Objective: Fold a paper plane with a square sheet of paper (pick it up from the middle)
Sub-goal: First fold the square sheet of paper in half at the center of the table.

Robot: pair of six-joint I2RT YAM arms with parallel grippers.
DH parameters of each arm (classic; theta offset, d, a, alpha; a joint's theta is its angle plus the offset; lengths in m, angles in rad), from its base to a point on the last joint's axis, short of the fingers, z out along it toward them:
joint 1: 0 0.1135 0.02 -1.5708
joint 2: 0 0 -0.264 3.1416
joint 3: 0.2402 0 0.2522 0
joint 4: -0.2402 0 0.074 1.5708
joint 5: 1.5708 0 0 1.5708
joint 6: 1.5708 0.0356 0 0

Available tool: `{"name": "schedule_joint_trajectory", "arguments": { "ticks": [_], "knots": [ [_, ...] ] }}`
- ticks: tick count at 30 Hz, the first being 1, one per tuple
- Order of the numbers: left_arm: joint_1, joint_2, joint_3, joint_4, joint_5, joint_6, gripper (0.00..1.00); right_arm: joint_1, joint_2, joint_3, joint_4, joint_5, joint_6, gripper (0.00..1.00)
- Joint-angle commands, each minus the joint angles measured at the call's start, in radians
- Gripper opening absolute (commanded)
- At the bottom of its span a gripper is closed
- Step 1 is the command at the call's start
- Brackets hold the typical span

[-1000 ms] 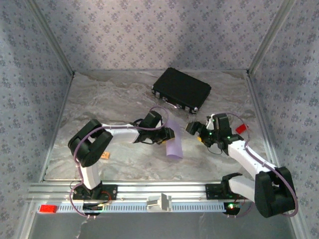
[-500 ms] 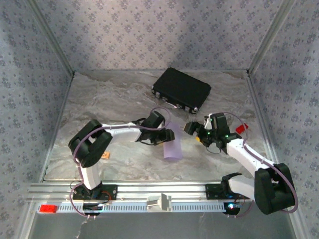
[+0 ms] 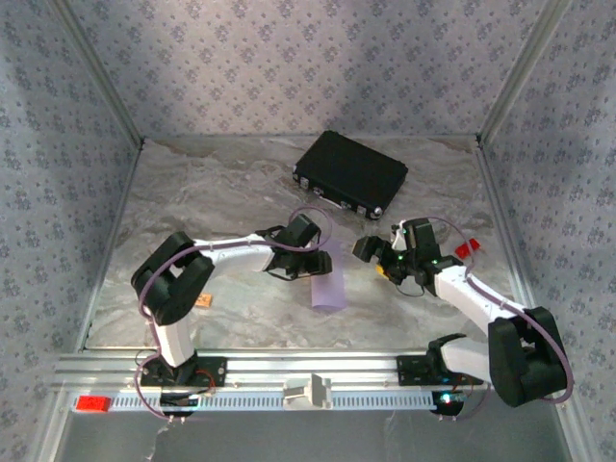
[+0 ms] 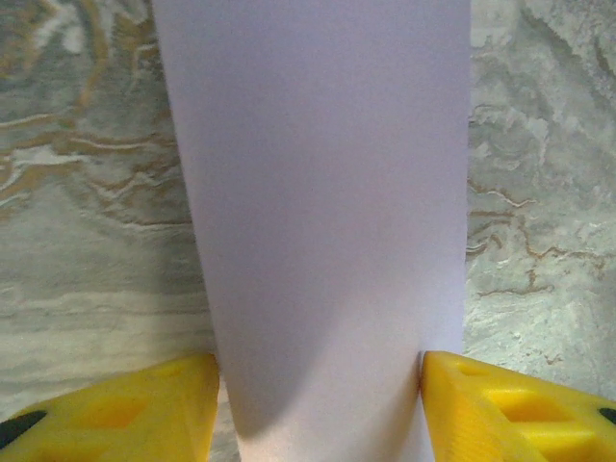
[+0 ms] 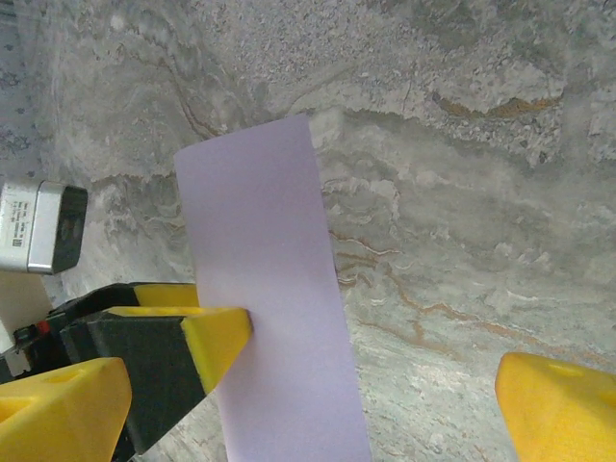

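Marbled grey stone covers the table (image 3: 212, 192), walled by patterned paper, with a black case (image 3: 349, 173) at the far side and a small tan block (image 3: 204, 301) near the left arm's base. Between the arms, the left gripper (image 3: 318, 262) is closed on the square sheet of paper (image 3: 329, 289). Its wrist view shows the lilac sheet bowed between the 2 yellow fingers (image 4: 144, 404), touching both. The right gripper (image 3: 371, 248) stands wide open just beside it, holding nothing, its camera looking straight at the sheet as a narrow upright strip. Compared with 1 second ago, the strip looks shorter from above and its lower end sits slightly nearer the rail. The left gripper has drawn slightly back toward its own side, and the right gripper has edged in toward the paper. That suggests the sheet is being offered for a 2-handed hold. No crease is visible yet, so the plane is at best barely begun.
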Motion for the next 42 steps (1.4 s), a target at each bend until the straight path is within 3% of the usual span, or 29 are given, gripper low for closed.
{"name": "schedule_joint_trajectory", "arguments": {
  "ticks": [1, 21, 35, 42],
  "knots": [
    [-0.007, -0.031, 0.025, -0.042, -0.024, 0.028, 0.56, 0.006, 0.008, 0.035, 0.007, -0.013, 0.002, 0.99],
    [0.008, 0.036, 0.037, -0.082, 0.01, 0.072, 0.5, 0.02, 0.047, 0.031, 0.037, -0.046, 0.006, 0.95],
    [0.017, 0.031, -0.005, -0.057, -0.018, 0.046, 0.43, 0.057, 0.082, 0.037, 0.056, -0.074, 0.001, 0.78],
    [0.018, 0.014, -0.046, -0.019, -0.036, 0.022, 0.44, 0.067, 0.095, 0.048, 0.045, -0.063, 0.006, 0.77]
  ]
}}
